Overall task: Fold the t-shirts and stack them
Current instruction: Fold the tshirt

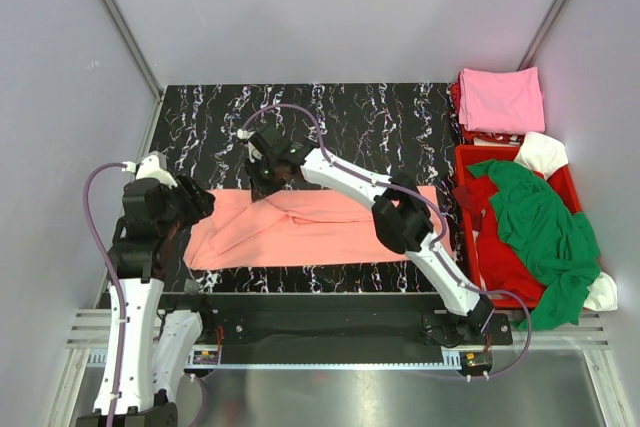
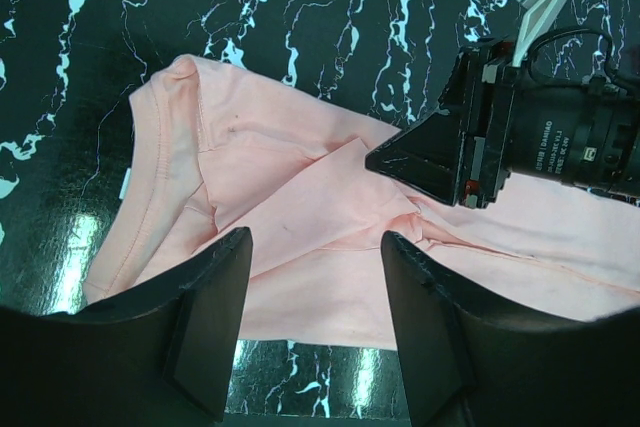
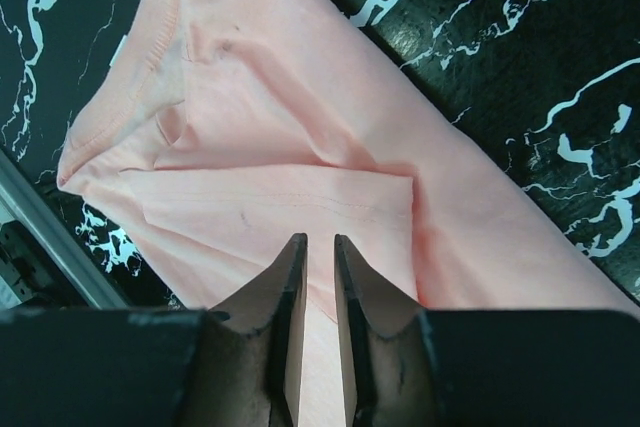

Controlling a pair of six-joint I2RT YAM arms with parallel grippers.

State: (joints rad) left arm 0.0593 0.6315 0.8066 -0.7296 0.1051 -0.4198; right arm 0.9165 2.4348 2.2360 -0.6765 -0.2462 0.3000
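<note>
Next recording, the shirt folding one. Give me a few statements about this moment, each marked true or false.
1. The salmon shirt lies on the black marbled table. True.
2. The left pincer is clamped on that shirt. False: its jaws stand wide open above the cloth.
3. A folded pink shirt lies beyond the red crate, at the far right. True.
4. The green shirt is folded flat on the table. False: it lies crumpled in the crate, hanging over its rim.
5. The right pincer is down at the salmon shirt, jaws nearly together. True.
</note>
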